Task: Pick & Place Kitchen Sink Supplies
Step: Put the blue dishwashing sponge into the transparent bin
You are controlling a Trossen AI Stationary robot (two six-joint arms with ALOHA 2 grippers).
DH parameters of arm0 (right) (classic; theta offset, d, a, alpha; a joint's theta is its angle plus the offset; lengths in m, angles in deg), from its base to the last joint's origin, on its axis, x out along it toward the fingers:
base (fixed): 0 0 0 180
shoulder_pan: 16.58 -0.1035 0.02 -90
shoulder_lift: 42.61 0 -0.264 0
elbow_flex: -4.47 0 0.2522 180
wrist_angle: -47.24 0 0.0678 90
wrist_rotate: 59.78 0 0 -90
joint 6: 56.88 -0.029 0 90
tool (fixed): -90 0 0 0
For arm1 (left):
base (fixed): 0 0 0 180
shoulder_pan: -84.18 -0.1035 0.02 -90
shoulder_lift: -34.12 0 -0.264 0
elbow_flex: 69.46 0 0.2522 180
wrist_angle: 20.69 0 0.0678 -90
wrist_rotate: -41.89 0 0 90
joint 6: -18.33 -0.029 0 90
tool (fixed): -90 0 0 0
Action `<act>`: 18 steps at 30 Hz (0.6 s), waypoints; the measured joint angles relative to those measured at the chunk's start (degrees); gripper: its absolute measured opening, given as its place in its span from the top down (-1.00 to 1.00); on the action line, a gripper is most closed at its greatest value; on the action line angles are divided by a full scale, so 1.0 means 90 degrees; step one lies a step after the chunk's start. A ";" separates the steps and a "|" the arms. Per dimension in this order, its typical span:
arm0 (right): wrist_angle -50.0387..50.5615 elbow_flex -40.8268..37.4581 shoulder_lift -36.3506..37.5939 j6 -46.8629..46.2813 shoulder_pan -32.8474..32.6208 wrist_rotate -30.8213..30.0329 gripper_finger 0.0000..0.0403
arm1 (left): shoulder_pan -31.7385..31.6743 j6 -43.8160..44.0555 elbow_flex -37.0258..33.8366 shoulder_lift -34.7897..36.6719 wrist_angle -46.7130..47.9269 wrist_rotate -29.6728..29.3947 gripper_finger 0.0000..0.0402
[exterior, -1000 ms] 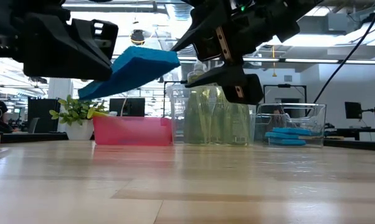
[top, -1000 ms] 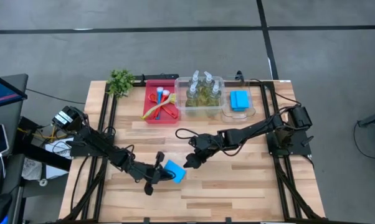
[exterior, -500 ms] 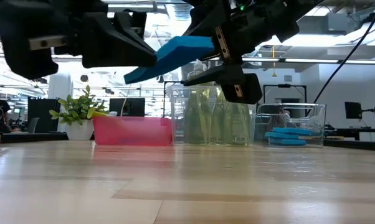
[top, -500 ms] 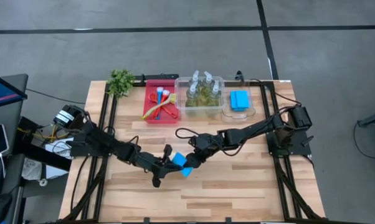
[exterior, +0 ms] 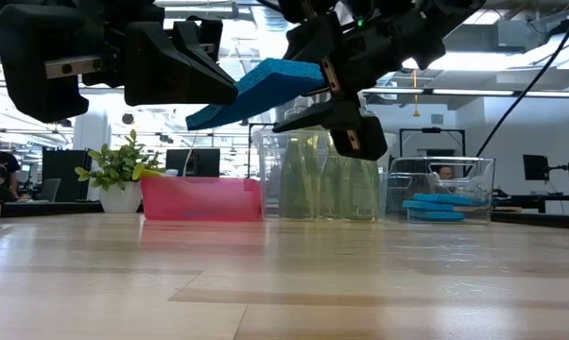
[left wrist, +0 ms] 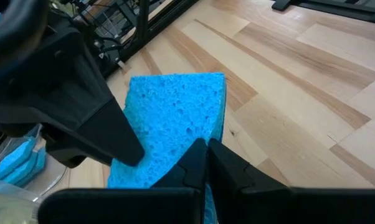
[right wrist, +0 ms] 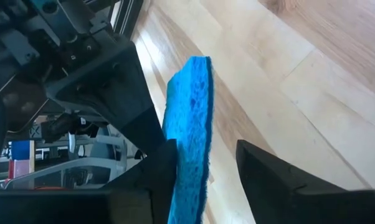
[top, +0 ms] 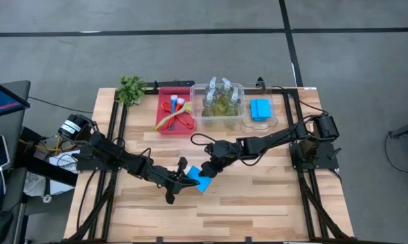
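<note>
The bench (top: pixel 258 203) carries, along its far edge, a small plant (top: pixel 131 88), a red tray (top: pixel 165 126) with the red, blue and yellow brushes (top: pixel 174 111), a clear bin (top: pixel 198 119) holding the bottles (top: pixel 221 99) of yellow-green liquid, and a second clear bin (top: pixel 247 125) with blue sponges stacked (top: pixel 260 108) in it. Both arms meet over the middle of the bench. The left gripper (top: pixel 184 176) is closed on the bright blue sponge (top: pixel 198 181), holding it up in the air, clear of the wood. A second ago that sponge hung nearer the left arm and apart from the right one; the left arm has since carried it toward the right arm and stopped, and in the last half second the right gripper (top: pixel 205 171) has swung in so that its spread fingers (right wrist: pixel 275 180) now straddle the sponge's free edge, one finger beside each flat face. In the right wrist view a gap shows between one finger and the sponge, so the right gripper is open and has not clamped yet. This looks like a hand-over in progress: the right gripper probably has to close before the left lets go, and the sponge bin on the right side seems the likely destination.
</note>
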 joint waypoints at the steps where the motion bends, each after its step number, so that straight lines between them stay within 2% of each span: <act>1: -0.0002 0.0001 0.0000 0.0001 0.0003 0.0000 0.22 | 0.0000 0.0000 0.0000 0.0000 0.0000 0.0000 0.94; 8: -0.0001 0.0000 0.0000 0.0164 0.0003 0.0000 0.31 | 0.0000 0.0003 0.0000 0.0000 0.0005 0.0002 0.94; 18: -0.0050 0.0001 0.0000 0.0164 -0.0004 -0.0005 0.65 | 0.0000 0.0006 -0.0015 0.0000 0.0021 0.0002 0.94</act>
